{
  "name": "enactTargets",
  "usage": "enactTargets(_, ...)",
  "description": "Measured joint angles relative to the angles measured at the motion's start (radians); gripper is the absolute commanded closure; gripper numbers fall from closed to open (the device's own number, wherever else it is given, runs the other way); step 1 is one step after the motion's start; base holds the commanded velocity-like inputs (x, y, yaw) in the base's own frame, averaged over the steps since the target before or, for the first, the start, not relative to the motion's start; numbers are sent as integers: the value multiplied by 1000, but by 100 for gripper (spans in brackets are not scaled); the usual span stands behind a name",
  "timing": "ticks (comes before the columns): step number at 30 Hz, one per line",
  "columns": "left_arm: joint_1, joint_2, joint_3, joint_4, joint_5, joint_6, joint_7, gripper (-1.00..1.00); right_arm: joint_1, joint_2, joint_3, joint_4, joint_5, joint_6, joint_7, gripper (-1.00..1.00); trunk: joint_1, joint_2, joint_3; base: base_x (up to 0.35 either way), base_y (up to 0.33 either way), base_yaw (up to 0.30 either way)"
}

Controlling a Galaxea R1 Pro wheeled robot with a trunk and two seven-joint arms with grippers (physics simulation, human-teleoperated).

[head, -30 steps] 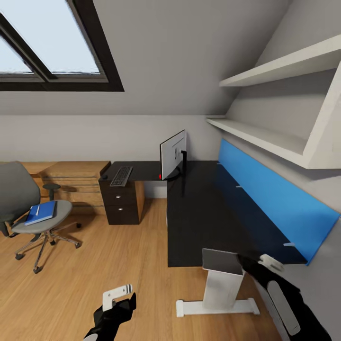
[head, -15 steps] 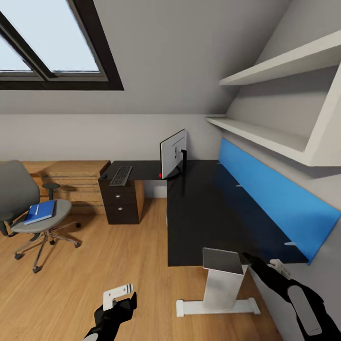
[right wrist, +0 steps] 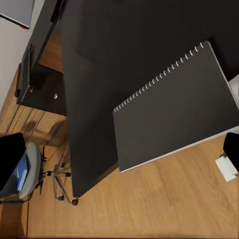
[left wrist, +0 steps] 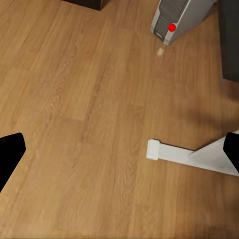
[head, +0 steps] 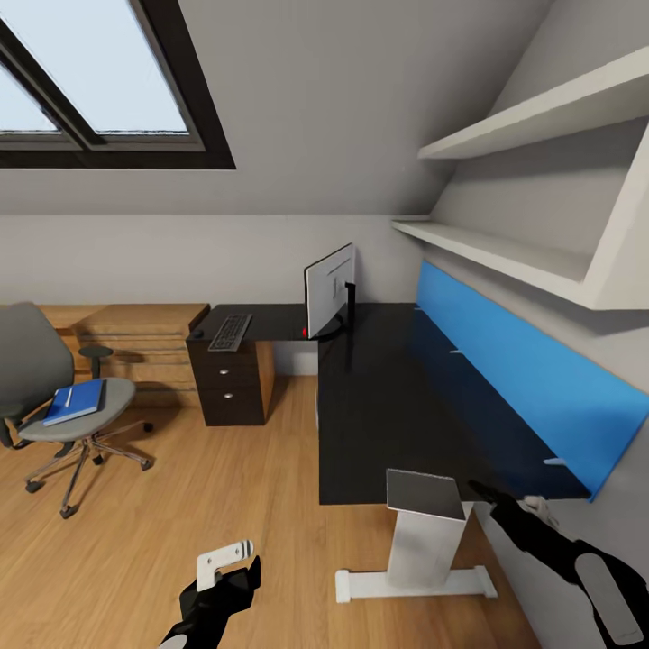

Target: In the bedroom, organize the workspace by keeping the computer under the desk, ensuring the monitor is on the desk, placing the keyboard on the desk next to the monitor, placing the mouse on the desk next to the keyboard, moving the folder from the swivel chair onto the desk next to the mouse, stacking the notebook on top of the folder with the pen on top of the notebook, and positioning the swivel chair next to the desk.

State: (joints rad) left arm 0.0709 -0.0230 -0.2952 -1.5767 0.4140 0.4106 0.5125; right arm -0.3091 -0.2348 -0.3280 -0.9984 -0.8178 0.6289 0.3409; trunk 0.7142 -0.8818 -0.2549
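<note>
The notebook (right wrist: 172,107) sits at the near edge of the black desk (head: 388,406), overhanging it: dark grey cover, spiral binding along one side. The right gripper (right wrist: 119,149) hangs over it with fingers spread wide. Across the room, the blue folder (head: 76,401) lies flat on the swivel chair (head: 63,406), a pen (head: 68,397) on top. The left gripper (left wrist: 119,154) is spread wide too, empty above the wooden floor (left wrist: 74,99).
</note>
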Motion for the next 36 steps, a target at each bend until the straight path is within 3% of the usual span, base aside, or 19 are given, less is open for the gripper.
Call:
enactTargets(5, 0, 0, 0, 0, 0, 1, 0, -100, 0, -6, -7, 12, 0, -2, 22, -100, 19, -35, -16, 0, 0, 0)
enactTargets(8, 0, 0, 0, 0, 1, 1, 0, -100, 0, -4, -49, 16, 0, -5, 27, -100, 31, -56, -25, 0, 0, 0)
enactTargets(12, 0, 0, 0, 0, 1, 2, 0, -100, 0, -3, -70, 16, -2, -1, 30, -100, 46, -84, -38, 0, 0, 0)
enactTargets(15, 0, 0, 0, 0, 0, 1, 0, -100, 0, -5, -82, 17, -24, 5, 31, -100, 58, -105, -47, 0, 0, 0)
enactTargets(20, 0, 0, 0, 0, 0, 2, 0, -100, 0, -11, -99, 63, -99, 15, 33, -100, 77, -140, -63, 0, 0, 0)
enactTargets(36, 0, 0, -5, 0, 1, 3, 0, -100, 0, -14, -134, 102, -117, 16, 53, -100, 138, -252, -113, 0, 0, 0)
